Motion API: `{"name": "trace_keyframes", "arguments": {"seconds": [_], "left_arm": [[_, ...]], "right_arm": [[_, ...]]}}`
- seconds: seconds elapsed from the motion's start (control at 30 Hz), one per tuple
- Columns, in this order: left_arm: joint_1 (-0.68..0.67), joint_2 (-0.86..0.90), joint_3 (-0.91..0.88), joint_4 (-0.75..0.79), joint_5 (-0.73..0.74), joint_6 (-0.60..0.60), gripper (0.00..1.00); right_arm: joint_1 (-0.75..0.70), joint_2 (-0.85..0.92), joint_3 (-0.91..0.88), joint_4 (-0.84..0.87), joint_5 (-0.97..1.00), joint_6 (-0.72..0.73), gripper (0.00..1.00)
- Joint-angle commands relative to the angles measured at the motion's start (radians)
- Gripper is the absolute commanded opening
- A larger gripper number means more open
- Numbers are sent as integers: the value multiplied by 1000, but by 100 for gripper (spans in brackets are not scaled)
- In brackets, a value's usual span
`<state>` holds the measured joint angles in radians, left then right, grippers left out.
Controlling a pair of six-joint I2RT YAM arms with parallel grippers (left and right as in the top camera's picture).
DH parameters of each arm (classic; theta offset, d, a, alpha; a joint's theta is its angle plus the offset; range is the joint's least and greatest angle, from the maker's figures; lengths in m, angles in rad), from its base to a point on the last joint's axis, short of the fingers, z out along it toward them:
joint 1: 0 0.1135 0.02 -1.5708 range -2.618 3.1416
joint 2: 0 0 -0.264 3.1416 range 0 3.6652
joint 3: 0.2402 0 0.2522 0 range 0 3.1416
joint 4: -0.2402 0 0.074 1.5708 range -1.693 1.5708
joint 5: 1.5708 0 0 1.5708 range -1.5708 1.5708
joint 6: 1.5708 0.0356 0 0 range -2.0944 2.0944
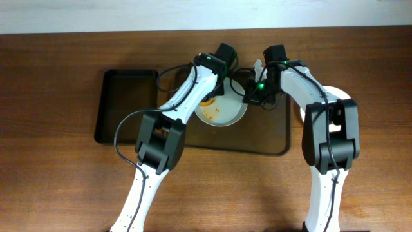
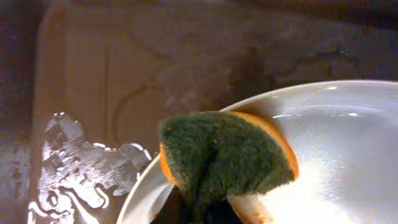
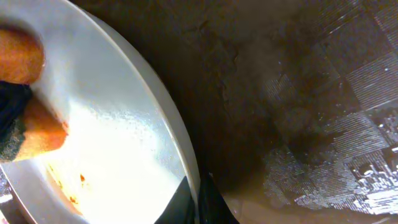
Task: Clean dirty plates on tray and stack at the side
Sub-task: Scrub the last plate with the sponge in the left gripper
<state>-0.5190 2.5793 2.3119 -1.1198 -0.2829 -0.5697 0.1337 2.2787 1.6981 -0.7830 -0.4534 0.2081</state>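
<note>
- Cleaning is midway: the left tool [image 1: 215, 90] is clamped on the sponge [image 2: 224, 158], which presses on the plate [image 1: 222, 113] on the brown tray [image 1: 270, 138]. The right tool [image 3: 198, 202] pinches the plate's rim.
- Orange smears [image 3: 68, 186] show, so stacking is not yet done.
- Only the overhead view shows a second plate [image 1: 338, 95] on the counter [image 1: 51, 180]. The right wrist view and the overhead view show the rim pinch.

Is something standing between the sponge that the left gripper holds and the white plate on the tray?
Nothing visible does. The sponge lies directly on the plate, across its rim.
</note>
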Motion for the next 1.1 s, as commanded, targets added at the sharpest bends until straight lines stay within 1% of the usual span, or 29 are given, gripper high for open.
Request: {"name": "trace_keyframes", "arguments": {"seconds": [0.0,0.1,0.17,0.2,0.27,0.3,0.4,0.47,0.5,0.53,0.57,0.67,0.77,0.8,0.83,0.9,0.93,0.97,1.0,1.07], "left_arm": [[14,54,-20,-118,43,-21,0],[13,55,-20,-274,249,-21,0],[3,55,-20,-289,330,-19,0],[-5,55,-20,-267,370,29,0],[-20,56,-20,-151,372,165,0],[-20,56,-20,-100,352,168,0],[-20,56,-20,41,199,167,0],[-19,56,-20,80,115,167,0],[-20,56,-20,79,99,162,0],[-21,56,-20,45,106,120,0],[-24,56,-20,16,131,104,0],[-42,56,-20,-105,431,103,0],[-60,56,-20,-50,444,104,0],[-59,56,-20,-15,437,104,0],[-54,56,-20,21,386,104,0],[-43,56,-20,78,148,92,0],[-41,56,-20,92,31,66,0],[-39,56,-20,92,-131,0,0],[-39,56,-20,78,-153,-27,0],[-41,56,-20,8,-134,-100,0]], "right_arm": [[4,24,3,2,13,8,4],[4,24,3,2,13,9,4],[4,24,3,2,13,8,4],[4,24,3,2,13,9,4],[4,24,3,3,13,9,4],[4,24,3,3,13,9,4],[4,24,3,2,13,8,4],[4,24,3,2,13,8,4],[4,24,3,2,13,8,4],[4,24,3,2,13,8,4],[4,24,3,2,13,8,4],[4,24,3,3,13,8,4],[4,24,3,2,13,9,4],[4,24,3,2,13,9,4],[4,24,3,-1,13,9,4],[4,24,3,-2,13,9,4],[4,24,3,-2,13,9,4],[4,24,3,-2,13,8,4],[4,24,3,-2,13,8,4],[4,24,3,-2,13,8,4]]}}
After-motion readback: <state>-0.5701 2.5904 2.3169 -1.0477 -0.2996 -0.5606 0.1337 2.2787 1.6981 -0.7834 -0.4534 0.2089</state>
